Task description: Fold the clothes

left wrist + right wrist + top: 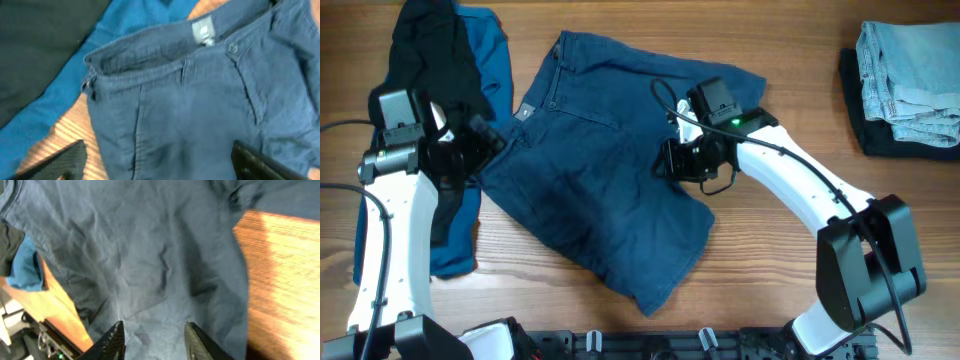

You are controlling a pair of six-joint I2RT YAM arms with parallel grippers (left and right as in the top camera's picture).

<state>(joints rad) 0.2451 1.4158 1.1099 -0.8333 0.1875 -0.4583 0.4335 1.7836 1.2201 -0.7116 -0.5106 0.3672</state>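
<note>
I see my left gripper (157,150) spread open, empty, beside the navy shorts (610,170) at their waistband (150,65); my right gripper (155,340) gapes empty above their creased fabric.

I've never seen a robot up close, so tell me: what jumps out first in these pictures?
The big dark navy shorts lie crumpled across the middle of the table, with the right gripper open over them. Folded pale denim sits at the far right. A black garment and a bright blue garment lie at the left.
</note>
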